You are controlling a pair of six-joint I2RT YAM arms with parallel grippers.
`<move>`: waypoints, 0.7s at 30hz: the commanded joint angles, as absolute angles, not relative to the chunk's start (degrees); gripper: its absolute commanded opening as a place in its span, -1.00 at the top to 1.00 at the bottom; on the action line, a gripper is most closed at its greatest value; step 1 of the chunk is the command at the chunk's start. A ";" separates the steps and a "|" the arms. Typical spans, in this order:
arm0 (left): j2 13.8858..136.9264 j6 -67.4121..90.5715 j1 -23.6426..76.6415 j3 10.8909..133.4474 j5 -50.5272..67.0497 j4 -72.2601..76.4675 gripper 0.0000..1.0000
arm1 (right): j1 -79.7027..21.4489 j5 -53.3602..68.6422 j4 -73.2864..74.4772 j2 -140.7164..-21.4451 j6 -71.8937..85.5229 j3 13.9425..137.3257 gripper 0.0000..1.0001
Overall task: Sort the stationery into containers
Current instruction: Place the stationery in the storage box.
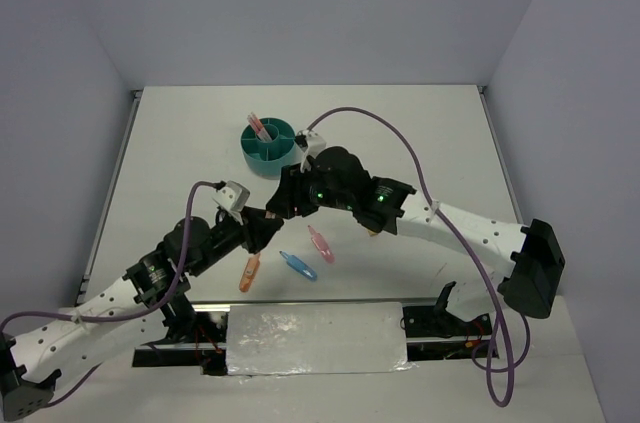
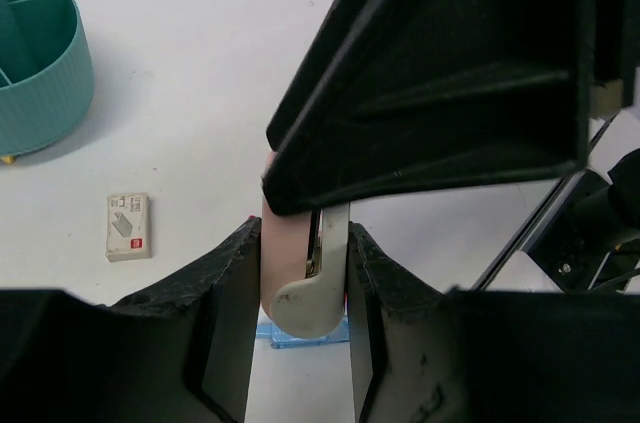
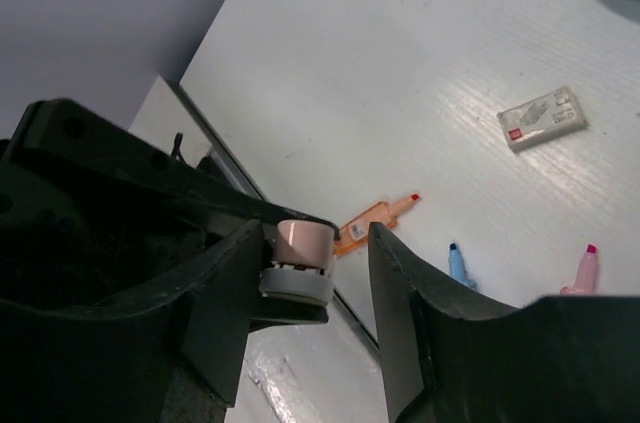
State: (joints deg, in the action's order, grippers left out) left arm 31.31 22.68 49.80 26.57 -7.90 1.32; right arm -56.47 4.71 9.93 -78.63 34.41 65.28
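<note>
My left gripper (image 2: 305,243) is shut on a salmon and white stapler and holds it above the table. My right gripper (image 3: 315,233) is open, its jaws on either side of the stapler's far end (image 3: 303,239), which lies close to one finger with a gap to the other. In the top view the two grippers, left (image 1: 266,221) and right (image 1: 282,203), meet nose to nose. The teal cup (image 1: 270,146) stands behind them with pens (image 1: 256,126) in it. An orange marker (image 1: 249,272), a blue marker (image 1: 298,265) and a pink marker (image 1: 320,244) lie on the table.
A small white eraser block (image 2: 128,226) lies near the cup (image 2: 35,73); it also shows in the right wrist view (image 3: 542,118). The table's near edge has a foil-covered strip (image 1: 315,338). A purple cable (image 1: 400,143) loops over the right arm.
</note>
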 commanded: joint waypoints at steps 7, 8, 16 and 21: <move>32.34 19.34 50.80 29.88 -12.56 5.19 1.00 | -58.54 14.41 7.56 -79.36 31.55 64.95 0.23; 32.43 19.25 50.80 30.14 -12.83 5.19 1.00 | -58.36 15.28 7.12 -79.45 31.47 64.78 0.34; 32.61 20.30 50.98 32.95 -19.42 2.90 0.80 | -55.82 23.10 1.42 -79.19 32.34 62.15 1.00; 31.46 21.36 50.98 33.66 -23.02 2.02 -0.56 | -53.97 26.46 -2.64 -76.73 33.14 60.29 1.00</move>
State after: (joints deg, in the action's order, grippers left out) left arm 32.67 21.15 51.40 30.33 -16.88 -2.92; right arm -53.80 18.52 0.80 -79.09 32.38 61.25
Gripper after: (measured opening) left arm 0.733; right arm 0.383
